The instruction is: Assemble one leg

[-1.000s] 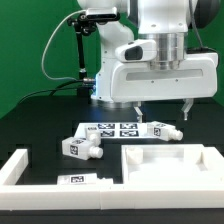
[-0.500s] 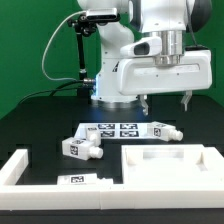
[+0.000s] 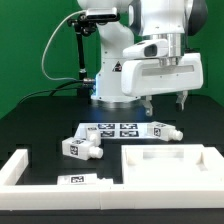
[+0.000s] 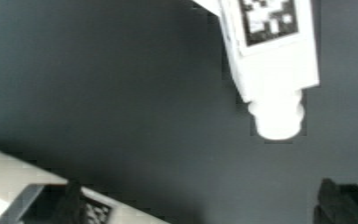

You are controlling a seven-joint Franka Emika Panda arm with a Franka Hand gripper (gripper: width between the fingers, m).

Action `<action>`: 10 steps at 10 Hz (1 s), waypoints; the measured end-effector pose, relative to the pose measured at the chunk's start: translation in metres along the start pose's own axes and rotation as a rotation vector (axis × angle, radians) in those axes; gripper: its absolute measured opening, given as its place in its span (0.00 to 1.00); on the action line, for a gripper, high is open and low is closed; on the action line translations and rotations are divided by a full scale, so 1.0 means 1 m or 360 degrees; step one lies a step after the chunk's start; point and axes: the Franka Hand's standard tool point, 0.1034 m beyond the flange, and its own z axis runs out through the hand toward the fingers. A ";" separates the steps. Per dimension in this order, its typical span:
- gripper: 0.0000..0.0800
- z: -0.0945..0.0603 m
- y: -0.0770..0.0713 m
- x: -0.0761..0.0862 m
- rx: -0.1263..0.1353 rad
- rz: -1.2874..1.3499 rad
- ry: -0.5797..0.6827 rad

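Hovering above the black counter (image 3: pixel 40 120), the claw (image 3: pixel 165 104) is spread wide, with nothing between its fingers (image 3: pixel 148 102). Not directly beneath it but a little to one side, the leg (image 3: pixel 160 130) lies on its side with its tag (image 4: pixel 270 18) facing up, toward the counter's far edge on the exterior view's right. It is just beside the marker board (image 3: pixel 113 129) (whether they touch is hard to tell). A square white panel (image 3: pixel 170 165) sits by the near edge, and a border bar (image 3: pixel 18 168) lies at the near corner on the exterior view's left.
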 end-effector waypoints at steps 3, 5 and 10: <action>0.81 0.003 0.001 -0.002 0.0005 -0.0096 -0.0010; 0.81 0.012 -0.021 -0.004 0.0062 0.0045 -0.0081; 0.81 0.044 -0.041 -0.015 0.0083 0.0036 -0.0133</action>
